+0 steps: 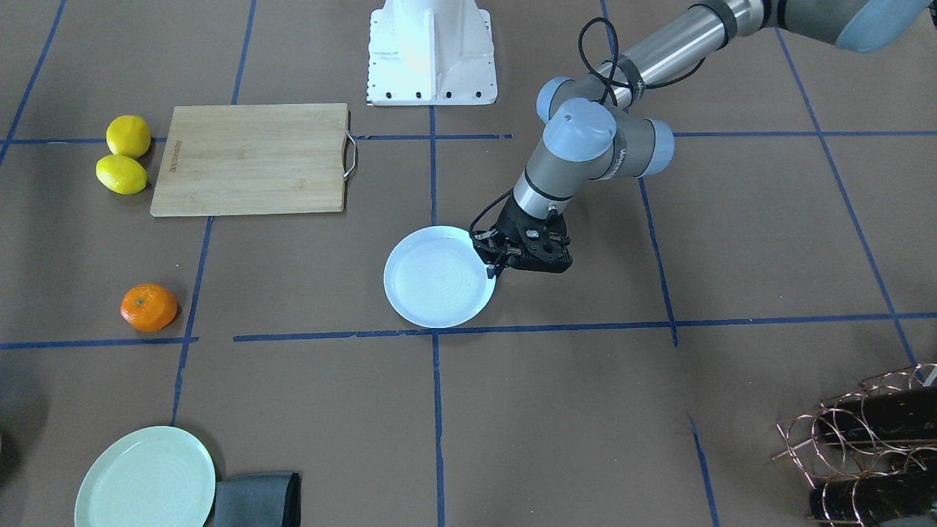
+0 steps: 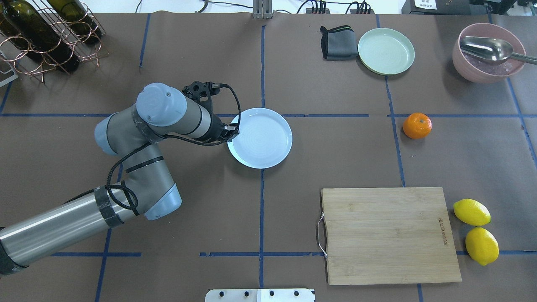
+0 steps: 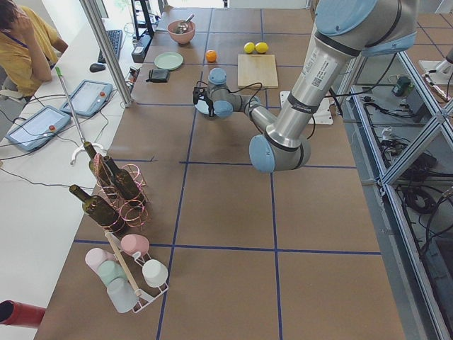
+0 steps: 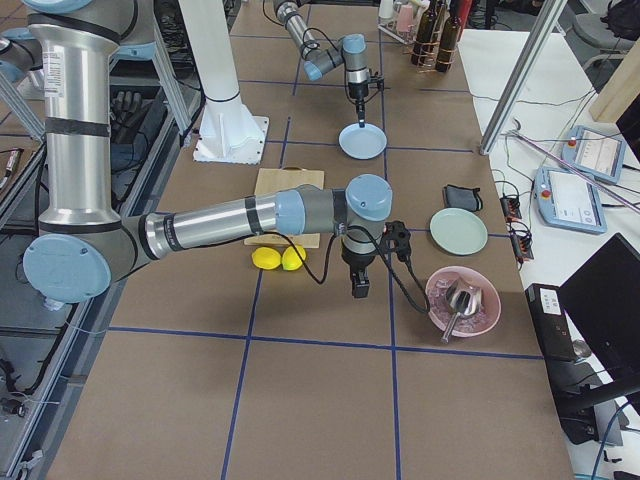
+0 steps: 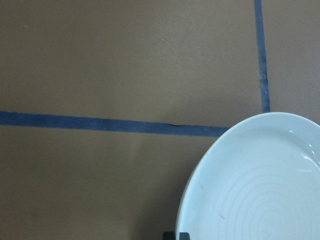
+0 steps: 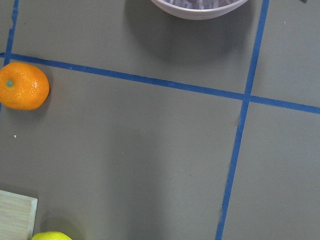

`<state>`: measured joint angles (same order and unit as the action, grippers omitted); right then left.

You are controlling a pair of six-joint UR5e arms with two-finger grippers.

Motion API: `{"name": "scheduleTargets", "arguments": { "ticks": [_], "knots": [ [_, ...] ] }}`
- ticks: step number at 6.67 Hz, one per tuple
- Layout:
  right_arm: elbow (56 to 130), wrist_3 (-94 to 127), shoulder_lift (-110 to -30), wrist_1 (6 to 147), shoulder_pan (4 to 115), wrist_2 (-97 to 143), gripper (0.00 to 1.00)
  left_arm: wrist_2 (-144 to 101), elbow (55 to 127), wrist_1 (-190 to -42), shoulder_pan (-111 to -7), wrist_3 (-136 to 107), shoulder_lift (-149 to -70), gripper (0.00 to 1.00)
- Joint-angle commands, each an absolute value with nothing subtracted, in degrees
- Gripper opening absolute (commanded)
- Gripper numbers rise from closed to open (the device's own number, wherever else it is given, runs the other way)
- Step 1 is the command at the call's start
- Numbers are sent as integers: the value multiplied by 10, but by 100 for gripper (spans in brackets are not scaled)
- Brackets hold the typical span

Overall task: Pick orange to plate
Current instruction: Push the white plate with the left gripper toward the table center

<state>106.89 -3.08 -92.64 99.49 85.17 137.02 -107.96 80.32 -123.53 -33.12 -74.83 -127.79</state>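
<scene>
The orange [image 2: 417,126] lies alone on the brown table, far to the right of the white plate [image 2: 260,138]; it also shows at the left edge of the right wrist view [image 6: 22,85]. The plate [image 1: 439,282] sits flat near the table's middle. My left gripper [image 2: 230,135] points down at the plate's rim [image 5: 200,200] and is shut on it, as the front view [image 1: 492,266] shows. My right gripper [image 4: 357,288] appears only in the exterior right view, hanging above the table between the lemons and the pink bowl; I cannot tell whether it is open or shut.
A wooden cutting board [image 2: 388,235] lies near the robot's base, two lemons [image 2: 471,212] beside it. A pale green plate [image 2: 386,51], a grey cloth [image 2: 337,42] and a pink bowl [image 2: 486,54] with a metal scoop line the far edge. A wine rack [image 2: 42,37] stands far left.
</scene>
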Motion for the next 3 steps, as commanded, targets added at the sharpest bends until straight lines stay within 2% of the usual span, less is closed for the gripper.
{"name": "scheduleTargets", "arguments": {
  "ticks": [1,3],
  "knots": [
    [1069,-31,-926,995,852,1370,100,-1078,800,-1235,-328,-746,-1278,98],
    [1070,-31,-926,995,852,1370,100,-1083,835,-1204,-345,-706,-1259,100]
  ]
}}
